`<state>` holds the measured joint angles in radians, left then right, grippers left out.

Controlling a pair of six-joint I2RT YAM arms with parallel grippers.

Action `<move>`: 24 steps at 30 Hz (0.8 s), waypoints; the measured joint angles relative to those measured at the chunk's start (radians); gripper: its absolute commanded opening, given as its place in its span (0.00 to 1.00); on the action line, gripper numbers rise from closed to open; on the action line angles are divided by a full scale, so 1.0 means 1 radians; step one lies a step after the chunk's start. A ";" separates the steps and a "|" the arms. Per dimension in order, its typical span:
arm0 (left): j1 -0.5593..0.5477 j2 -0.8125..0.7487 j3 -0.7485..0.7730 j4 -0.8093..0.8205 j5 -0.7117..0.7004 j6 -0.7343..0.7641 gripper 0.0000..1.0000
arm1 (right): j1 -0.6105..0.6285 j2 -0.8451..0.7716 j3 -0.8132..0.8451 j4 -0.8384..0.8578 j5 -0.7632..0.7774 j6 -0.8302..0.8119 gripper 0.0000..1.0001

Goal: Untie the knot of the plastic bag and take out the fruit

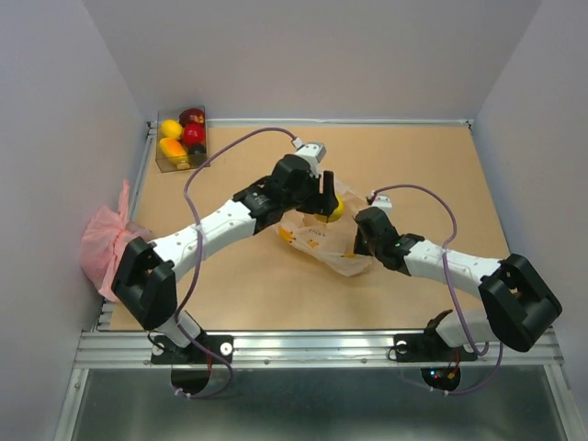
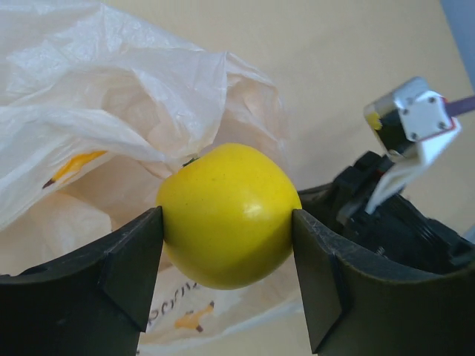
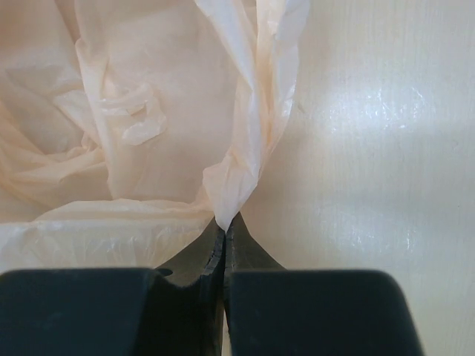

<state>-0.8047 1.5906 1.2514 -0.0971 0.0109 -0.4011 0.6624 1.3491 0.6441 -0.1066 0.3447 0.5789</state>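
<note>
The left gripper (image 2: 225, 226) stands fairly wide, its two fingers pressed against opposite sides of a round yellow fruit (image 2: 223, 196), which it holds just above the plastic bag (image 1: 317, 241). In the top view this grip sits over the middle of the bag. The bag lies slack and crumpled near the middle of the table (image 1: 432, 184). The right gripper (image 3: 225, 231) is fully closed, pinching a thin fold of the bag's rim at the bag's 3 o'clock side. At about 10 o'clock from the bag, in the table's far corner, a clear box (image 1: 165, 163) holds other fruit (image 1: 191, 133), red, yellow and orange. A pink bag (image 1: 106, 241) hangs at the table's 9 o'clock edge.
</note>
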 measured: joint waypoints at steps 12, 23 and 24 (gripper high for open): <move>0.473 -0.185 0.089 -0.053 0.171 0.011 0.35 | 0.000 0.019 0.001 -0.023 0.031 0.011 0.00; 0.884 0.144 0.266 0.047 0.040 -0.045 0.39 | 0.000 0.017 0.036 -0.041 0.034 -0.055 0.00; 0.906 0.227 0.319 0.051 0.029 -0.047 0.40 | 0.000 0.016 0.040 -0.042 0.035 -0.060 0.01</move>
<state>0.1009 1.8172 1.5703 -0.0463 0.0395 -0.4477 0.6624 1.3647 0.6846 -0.1486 0.3801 0.5194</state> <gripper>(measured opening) 0.746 0.013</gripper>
